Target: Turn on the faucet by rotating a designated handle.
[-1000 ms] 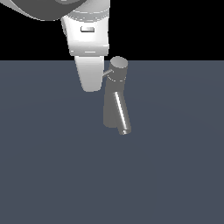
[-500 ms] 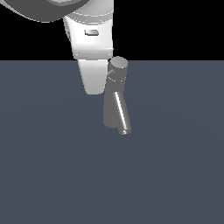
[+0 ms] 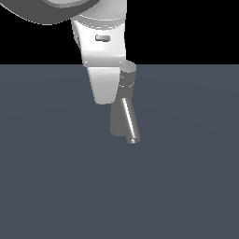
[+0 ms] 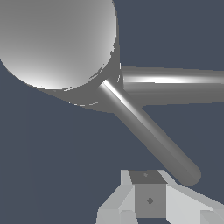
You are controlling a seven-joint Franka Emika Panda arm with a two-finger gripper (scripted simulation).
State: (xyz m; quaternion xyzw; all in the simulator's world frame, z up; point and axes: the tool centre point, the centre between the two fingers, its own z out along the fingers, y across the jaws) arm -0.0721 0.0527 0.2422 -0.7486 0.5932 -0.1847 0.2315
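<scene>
Gripper (image 3: 105, 95) at the exterior view's left hangs just beside the faucet (image 3: 122, 116), hiding part of its cap. From my wrist camera, the handle (image 4: 148, 131) juts from the cap, its tip touching or nearly touching one finger (image 4: 146, 197). Whether my fingers are spread, I cannot tell. I judge the turn unfinished.

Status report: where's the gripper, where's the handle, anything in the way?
White gripper beside the grey tapered metal faucet, jaws' state unclear. Thin grey rod handle ends near the fingertip, ungrasped. No obstruction seen.
</scene>
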